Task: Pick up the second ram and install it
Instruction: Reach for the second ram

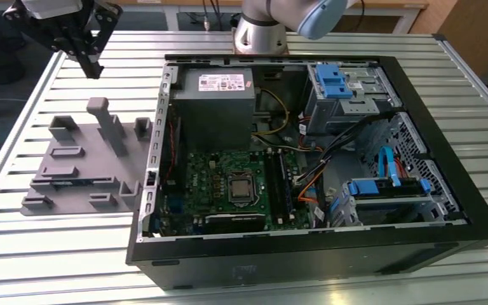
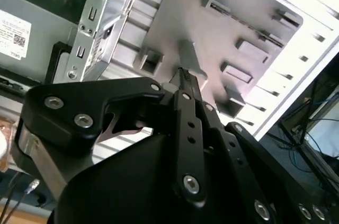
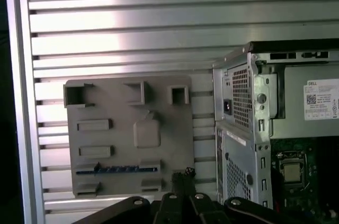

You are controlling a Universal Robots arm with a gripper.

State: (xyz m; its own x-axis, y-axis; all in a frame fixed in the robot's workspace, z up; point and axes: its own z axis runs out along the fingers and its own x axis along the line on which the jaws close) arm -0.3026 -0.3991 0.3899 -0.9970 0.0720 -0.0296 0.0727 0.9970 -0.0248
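The second ram (image 3: 116, 169) is a thin dark blue stick standing on edge in a slot of the grey tray (image 3: 127, 102). In the exterior view the ram (image 1: 58, 183) sits near the front edge of the tray (image 1: 66, 136), on the exterior view's left. My gripper (image 1: 93, 68) hangs high above the tray's far end, well apart from the stick, with its black fingers closed together and nothing between them. Both wrist views show the shut gripper (image 3: 183, 175) (image 2: 183, 73) over the tray (image 2: 238, 17).
An open black computer case (image 1: 447, 210) lies on the slatted metal table (image 1: 23, 254), right of the tray. Inside are a green motherboard (image 1: 210, 168) with a silver chip (image 1: 242, 189), a grey power supply (image 1: 214, 101), loose cables and blue drive cages (image 1: 339, 81). A tall upright block (image 1: 108, 124) rises from the tray.
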